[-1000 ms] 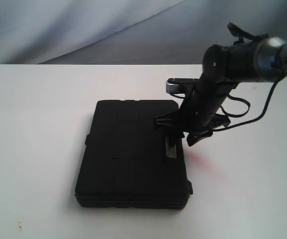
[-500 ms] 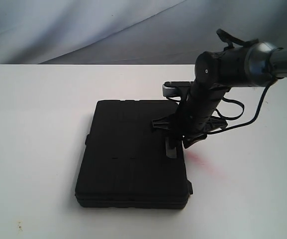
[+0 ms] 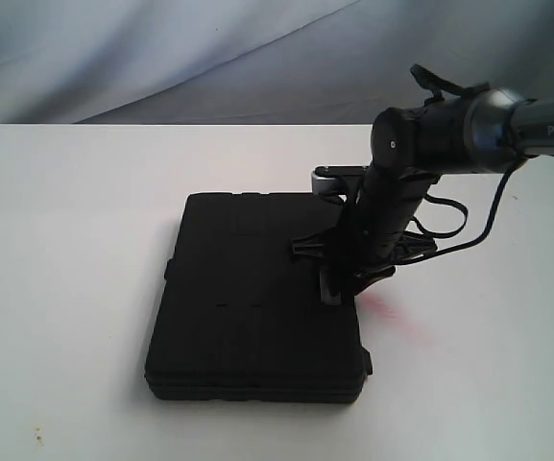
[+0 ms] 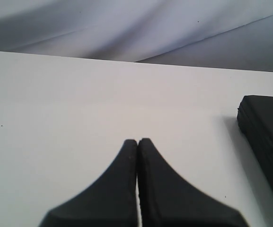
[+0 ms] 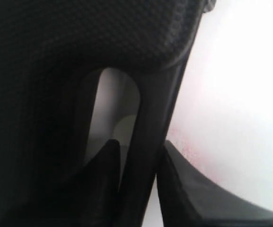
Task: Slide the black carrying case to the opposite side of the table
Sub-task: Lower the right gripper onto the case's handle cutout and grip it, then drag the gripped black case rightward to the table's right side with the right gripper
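The flat matte black case (image 3: pixel 248 298) lies on the white table (image 3: pixel 65 240), its slotted handle on the right edge. My right gripper (image 3: pixel 339 283) comes down on that handle. In the right wrist view the handle bar (image 5: pixel 153 118) runs between the fingers of the right gripper (image 5: pixel 139 144): one finger is in the slot, the other is outside over the table, and both are closing on the bar. The left gripper (image 4: pixel 137 142) is shut on nothing above bare table, with a corner of the case (image 4: pixel 264 123) off to one side. The left arm is out of the exterior view.
A pinkish-red smear (image 3: pixel 387 307) marks the table just right of the handle. A grey draped cloth (image 3: pixel 161 58) hangs behind the far edge of the table. White tabletop lies to the left of the case and in front of it.
The right arm has shifted a little to the left and settled over the handle. The case lies where it was.
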Motion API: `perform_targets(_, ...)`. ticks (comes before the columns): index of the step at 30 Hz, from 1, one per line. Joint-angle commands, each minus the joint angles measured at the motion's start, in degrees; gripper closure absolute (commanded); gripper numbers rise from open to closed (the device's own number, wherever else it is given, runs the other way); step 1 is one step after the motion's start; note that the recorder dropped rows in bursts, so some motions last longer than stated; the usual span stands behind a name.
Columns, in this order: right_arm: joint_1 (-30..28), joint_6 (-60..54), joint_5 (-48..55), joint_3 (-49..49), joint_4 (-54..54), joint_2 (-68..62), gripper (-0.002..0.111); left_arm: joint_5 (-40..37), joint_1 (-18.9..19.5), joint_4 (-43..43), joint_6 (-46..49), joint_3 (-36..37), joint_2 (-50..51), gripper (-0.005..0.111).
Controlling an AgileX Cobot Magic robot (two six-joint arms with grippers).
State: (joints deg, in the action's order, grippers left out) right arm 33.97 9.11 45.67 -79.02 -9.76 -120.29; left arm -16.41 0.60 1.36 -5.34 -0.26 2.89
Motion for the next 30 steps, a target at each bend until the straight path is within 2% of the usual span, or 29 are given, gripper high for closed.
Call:
perform_targets(1, 0.3, -0.1, 0.4, -0.2, 2.0, 0.0, 0.097, 0.3, 0.2, 0.1, -0.1, 0.3, -0.2, 0.107)
perform_targets(4, 0.3, 0.0, 1.0, -0.2, 4.8, 0.0, 0.108, 0.3, 0.2, 0.1, -0.1, 0.3, -0.2, 0.107)
perform_targets(8, -0.8, 1.8, 3.4, -0.2, 9.3, 0.0, 0.108, 0.3, 0.2, 0.1, -0.1, 0.3, -0.2, 0.107)
perform_targets(18, -6.5, 1.8, 5.8, 1.2, 11.8, 1.6, 0.108, 0.3, 0.2, 0.1, -0.1, 0.3, -0.2, 0.107)
perform_targets(23, -13.4, 2.1, 0.8, 8.6, 14.0, 6.8, 0.108, 0.3, 0.2, 0.1, -0.1, 0.3, -0.2, 0.107)
perform_targets(30, -20.8, 1.5, 0.5, 11.3, 17.2, 9.1, 0.108, 0.3, 0.2, 0.1, -0.1, 0.3, -0.2, 0.107)
